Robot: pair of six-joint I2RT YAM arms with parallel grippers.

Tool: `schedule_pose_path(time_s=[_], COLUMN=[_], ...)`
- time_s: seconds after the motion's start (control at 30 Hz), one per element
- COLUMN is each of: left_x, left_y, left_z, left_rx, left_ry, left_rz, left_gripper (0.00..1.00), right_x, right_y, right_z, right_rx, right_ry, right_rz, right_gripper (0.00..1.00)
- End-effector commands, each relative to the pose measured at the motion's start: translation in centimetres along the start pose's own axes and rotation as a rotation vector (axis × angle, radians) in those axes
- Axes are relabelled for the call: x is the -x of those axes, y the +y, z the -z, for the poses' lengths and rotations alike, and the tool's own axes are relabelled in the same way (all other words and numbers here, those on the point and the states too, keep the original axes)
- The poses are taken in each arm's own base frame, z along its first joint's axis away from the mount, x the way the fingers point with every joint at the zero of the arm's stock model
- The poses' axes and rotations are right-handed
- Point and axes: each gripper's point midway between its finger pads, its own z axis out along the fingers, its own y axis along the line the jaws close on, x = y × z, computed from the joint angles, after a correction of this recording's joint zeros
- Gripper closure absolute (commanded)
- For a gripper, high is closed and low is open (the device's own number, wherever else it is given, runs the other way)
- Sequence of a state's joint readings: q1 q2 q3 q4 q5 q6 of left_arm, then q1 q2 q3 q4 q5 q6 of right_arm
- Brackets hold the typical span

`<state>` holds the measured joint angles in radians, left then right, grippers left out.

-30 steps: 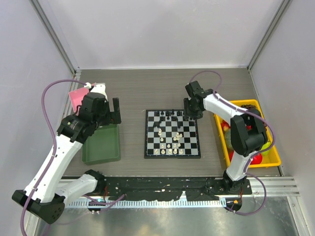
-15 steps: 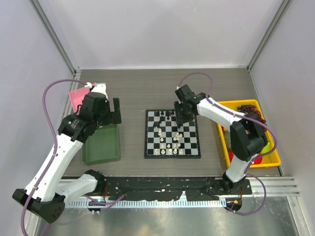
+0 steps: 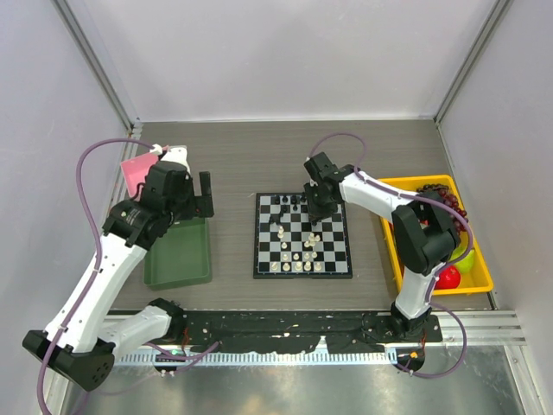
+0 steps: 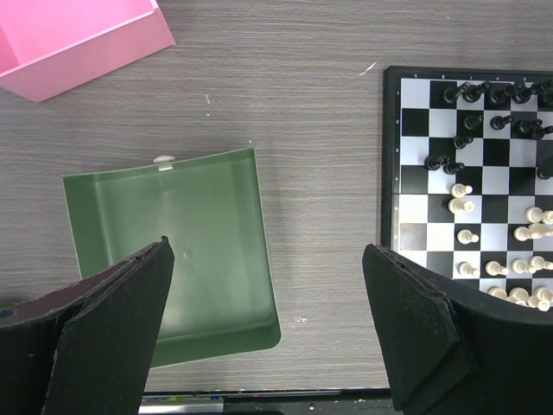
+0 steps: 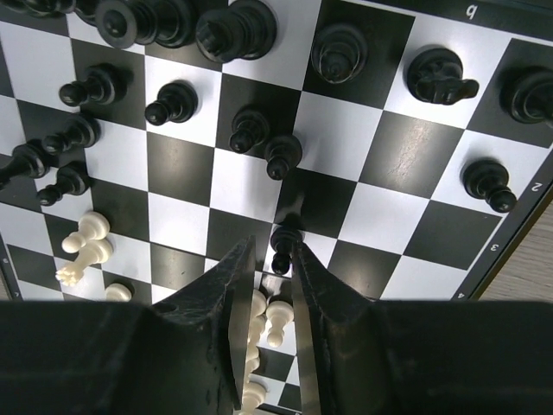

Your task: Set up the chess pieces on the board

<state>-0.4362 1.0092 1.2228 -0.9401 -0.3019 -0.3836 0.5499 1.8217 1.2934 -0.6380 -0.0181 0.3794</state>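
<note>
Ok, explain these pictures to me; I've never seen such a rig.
Two robot arms are bolted at a table's near edge. One picture looks down from above; the other two come from cameras on each wrist. On the table lie a chessboard with black and white pieces, a green tray, a pink box and a yellow bin of fruit. The left claw hangs open by the tray, holding nothing. The right claw straddles a black pawn; whether it grips it is unclear.

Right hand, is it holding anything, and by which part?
Its fingers flank the head of a black pawn; whether they grip cannot be told.
</note>
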Motion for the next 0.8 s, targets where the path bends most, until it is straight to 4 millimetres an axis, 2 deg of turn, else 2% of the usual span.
schedule_pose_path(time_s=[0.0, 0.13, 0.27, 0.43, 0.77], left_x=[1.8, 1.7, 1.8, 1.5, 1.4], left_y=[-0.3, -0.4, -0.6, -0.4, -0.3], left_z=[0.6, 0.4, 0.2, 0.2, 0.4], left_rx=[-0.017, -0.019, -0.023, -0.020, -0.016], left_ry=[-0.050, -0.045, -0.039, -0.033, -0.039], left_rz=[0.004, 0.001, -0.003, -0.003, 0.001], left_gripper=[0.01, 0.01, 0.01, 0.01, 0.01], right_x=[1.0, 0.4, 0.4, 0.6, 3.2], right_y=[0.7, 0.3, 0.1, 0.0, -2.5], right_z=[0.3, 0.2, 0.2, 0.8, 1.7], right_rx=[0.017, 0.005, -0.006, -0.012, -0.086], right_ry=[-0.022, -0.008, -0.003, -0.005, -0.080], right_rz=[0.017, 0.020, 0.032, 0.045, 0.006], right_gripper=[0.70, 0.69, 0.79, 0.85, 0.86])
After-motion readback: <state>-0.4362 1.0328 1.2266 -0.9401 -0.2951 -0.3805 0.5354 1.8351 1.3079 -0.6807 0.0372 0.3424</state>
